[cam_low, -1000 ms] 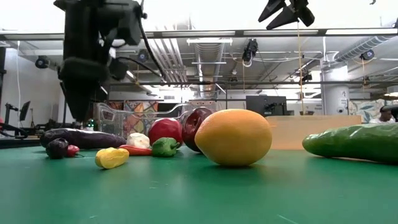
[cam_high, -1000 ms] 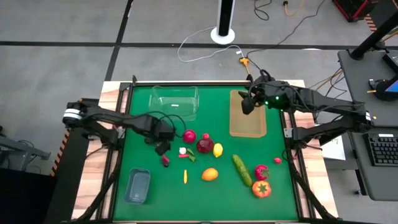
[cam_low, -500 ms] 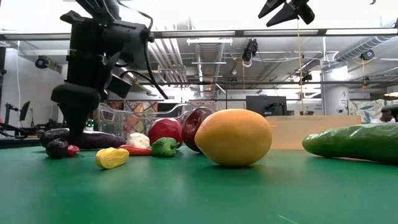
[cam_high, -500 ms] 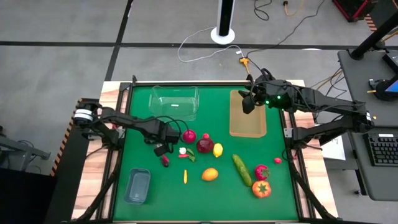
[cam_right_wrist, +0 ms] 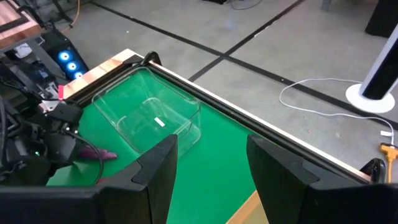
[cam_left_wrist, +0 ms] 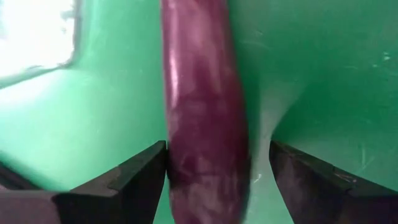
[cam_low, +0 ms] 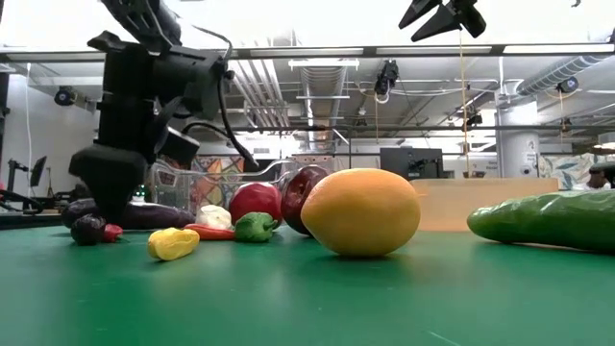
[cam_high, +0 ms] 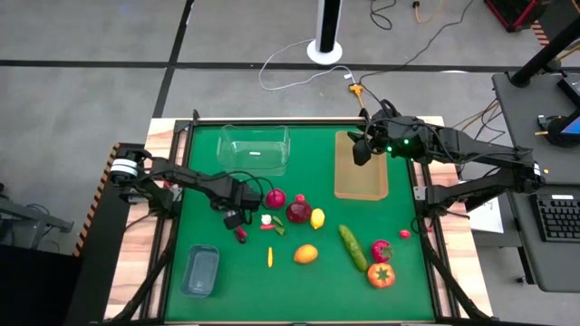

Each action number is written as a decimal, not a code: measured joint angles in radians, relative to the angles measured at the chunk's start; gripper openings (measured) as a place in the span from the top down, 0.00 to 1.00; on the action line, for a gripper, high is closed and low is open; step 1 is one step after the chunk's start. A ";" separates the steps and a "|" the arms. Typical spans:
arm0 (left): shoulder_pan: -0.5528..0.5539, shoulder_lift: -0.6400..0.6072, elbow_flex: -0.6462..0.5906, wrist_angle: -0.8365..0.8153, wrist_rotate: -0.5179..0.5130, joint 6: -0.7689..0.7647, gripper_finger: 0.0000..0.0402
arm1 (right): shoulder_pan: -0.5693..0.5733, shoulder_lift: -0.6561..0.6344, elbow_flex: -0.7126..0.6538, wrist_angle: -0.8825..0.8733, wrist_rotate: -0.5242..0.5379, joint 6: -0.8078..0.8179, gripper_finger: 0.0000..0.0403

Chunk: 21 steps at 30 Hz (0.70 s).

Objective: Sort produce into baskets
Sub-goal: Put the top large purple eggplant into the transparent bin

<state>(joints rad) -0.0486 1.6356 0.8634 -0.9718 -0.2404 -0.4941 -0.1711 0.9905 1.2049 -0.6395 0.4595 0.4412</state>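
Purple eggplant [cam_left_wrist: 202, 124] lying lengthwise between left gripper's [cam_high: 235, 220] spread fingers [cam_left_wrist: 134, 180], right gripper [cam_high: 360, 151] parted above wooden tray [cam_high: 362, 186]

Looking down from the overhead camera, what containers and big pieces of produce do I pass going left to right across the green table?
Bluish-grey tub → clear tub → orange fruit → cucumber → tomato.

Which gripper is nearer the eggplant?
Left. The left gripper is down at the eggplant, a finger on either side, one finger not yet touching. The right gripper hangs open above the wooden tray, far off.
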 joint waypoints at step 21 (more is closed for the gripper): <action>-0.009 -0.176 0.012 -0.041 0.207 0.033 0.58 | 0.000 0.000 0.000 -0.002 0.000 0.000 0.54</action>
<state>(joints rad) -0.0576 1.4599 0.8756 -1.0130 -0.0329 -0.4614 -0.1711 0.9905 1.2049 -0.6411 0.4595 0.4413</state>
